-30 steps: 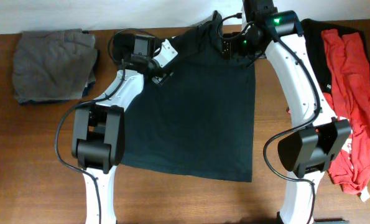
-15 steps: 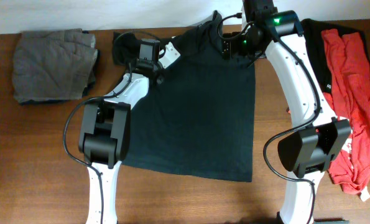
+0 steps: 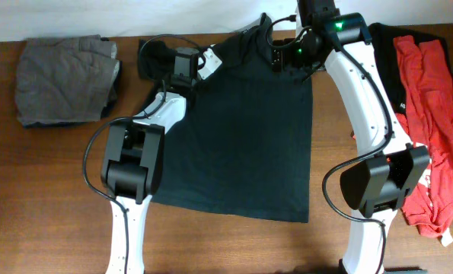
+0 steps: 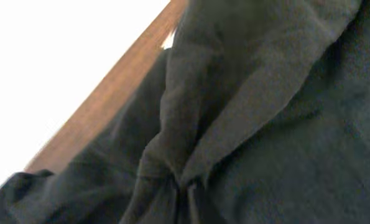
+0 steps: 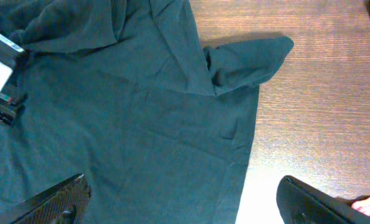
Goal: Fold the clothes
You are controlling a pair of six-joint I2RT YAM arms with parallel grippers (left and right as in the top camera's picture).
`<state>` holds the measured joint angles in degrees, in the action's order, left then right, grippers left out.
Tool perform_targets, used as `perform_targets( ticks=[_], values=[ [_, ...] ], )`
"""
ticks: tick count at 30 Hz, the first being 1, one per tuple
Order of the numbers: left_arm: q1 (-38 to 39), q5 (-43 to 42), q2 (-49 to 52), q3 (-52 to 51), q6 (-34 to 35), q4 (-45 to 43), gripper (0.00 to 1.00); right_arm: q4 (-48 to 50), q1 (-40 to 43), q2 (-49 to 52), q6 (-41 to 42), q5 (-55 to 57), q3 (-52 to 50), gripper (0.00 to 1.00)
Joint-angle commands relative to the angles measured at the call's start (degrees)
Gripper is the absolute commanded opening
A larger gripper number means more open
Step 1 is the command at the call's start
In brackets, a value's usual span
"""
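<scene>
A large black T-shirt (image 3: 241,137) lies spread flat across the middle of the table. My left gripper (image 3: 179,55) is at its upper left shoulder, by the bunched sleeve (image 3: 151,55). In the left wrist view the dark cloth (image 4: 234,112) gathers into folds that converge at the pinch (image 4: 185,198); the gripper is shut on the black T-shirt. My right gripper (image 5: 185,205) hangs open above the shirt's upper right part, its fingers (image 5: 54,199) far apart, with the right sleeve (image 5: 247,62) ahead of it. Red T-shirts (image 3: 432,114) lie over another black garment (image 3: 384,57) at the right.
A folded grey garment (image 3: 66,80) lies at the back left. Brown wooden tabletop (image 3: 43,198) shows around the shirt. The table's back edge runs against a white wall (image 3: 173,15). Both arm bases stand at the front, either side of the shirt.
My left gripper has shifted slightly toward the back at the shirt's left shoulder and closed on the cloth. The right arm has not moved.
</scene>
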<state>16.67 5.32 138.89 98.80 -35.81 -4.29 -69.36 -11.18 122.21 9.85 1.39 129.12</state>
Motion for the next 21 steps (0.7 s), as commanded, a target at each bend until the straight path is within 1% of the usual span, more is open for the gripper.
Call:
perform_targets(
  ticks=[1,4,7,9,11,13,16,17,18,19,20,21],
  values=[
    [1.6,10.1,0.9,0.5,0.7,-3.1,0.01,0.2,0.0,0.0,-0.4,-0.3,0.0,1.0],
    [1.5,11.7,0.5,2.5,1.2,-3.5,0.0,0.6,0.0,0.0,-0.4,-0.3,0.0,1.0],
    [1.0,15.7,0.5,5.5,4.6,-5.0,0.0,0.8,0.0,0.0,-0.3,-0.4,0.0,0.99],
    [0.5,15.9,0.5,7.2,5.4,-7.5,0.0,0.8,0.0,0.0,-0.3,-1.0,0.0,0.99],
    [-0.1,15.9,0.5,7.9,6.2,-12.5,0.0,0.8,0.0,0.0,-0.3,-1.2,0.0,1.0],
    [-1.3,15.9,0.5,7.9,7.3,-22.0,0.0,0.8,0.0,0.0,-0.4,-1.5,0.0,0.99],
    [-2.8,14.9,0.5,8.1,8.8,-31.7,0.0,0.7,0.0,0.0,-0.4,-1.4,0.0,0.99],
    [-3.1,13.7,0.5,8.2,8.8,-32.3,0.06,0.7,0.0,0.0,-0.4,-1.4,0.0,0.99],
    [-3.4,11.7,0.5,8.2,8.8,-32.5,0.32,0.7,0.0,0.0,-0.4,-1.4,0.0,0.99],
    [-3.7,10.8,0.5,8.2,8.8,-32.4,0.61,0.7,0.0,0.0,-0.4,-1.4,0.0,0.99],
    [-3.8,10.4,0.5,8.2,8.9,-32.0,0.99,0.7,0.0,0.0,-0.4,-1.5,0.0,1.0],
    [-4.0,10.5,0.5,8.2,9.2,-31.0,0.99,0.7,0.0,0.0,-0.4,-1.5,0.0,0.99]
  ],
)
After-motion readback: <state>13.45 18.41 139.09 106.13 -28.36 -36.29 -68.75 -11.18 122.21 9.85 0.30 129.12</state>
